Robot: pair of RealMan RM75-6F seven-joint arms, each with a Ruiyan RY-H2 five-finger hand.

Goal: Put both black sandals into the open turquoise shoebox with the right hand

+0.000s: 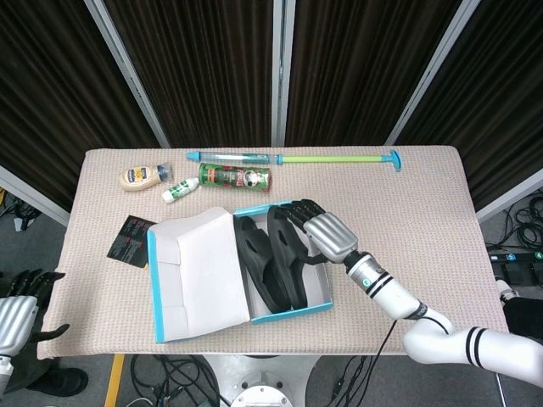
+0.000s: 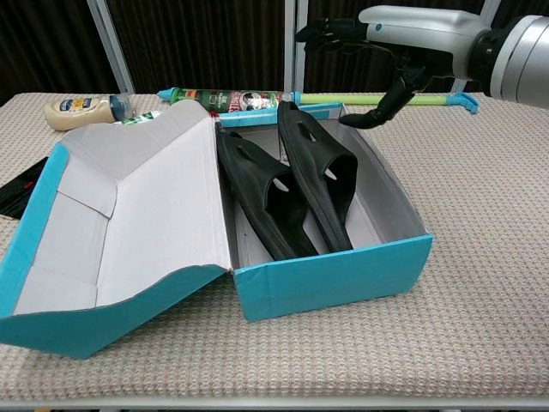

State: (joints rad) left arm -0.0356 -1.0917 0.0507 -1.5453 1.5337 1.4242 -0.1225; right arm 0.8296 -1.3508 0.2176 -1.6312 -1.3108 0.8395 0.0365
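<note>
Head view high above, looking steeply down on the whole table, chest view low, close, level, both sharing the open turquoise cardboard shoebox [image 1: 288, 312] [image 2: 334, 275]

Both sandals [image 2: 292, 184] lie inside the shoebox [image 2: 334, 275].

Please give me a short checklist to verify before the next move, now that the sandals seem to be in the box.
1. Both sandals inside the turquoise shoebox: ok.
2. Right hand holds nothing, fingers apart: ok.
3. Right hand lifted above the box, not touching the sandals: ok.
4. Sandals lying flat on the box floor: not ok, both stand tilted on edge.
5. Lid open and not blocked: ok.
6. Left hand away from the box, at the table edge: ok; whether it is open or closed: open.
</note>
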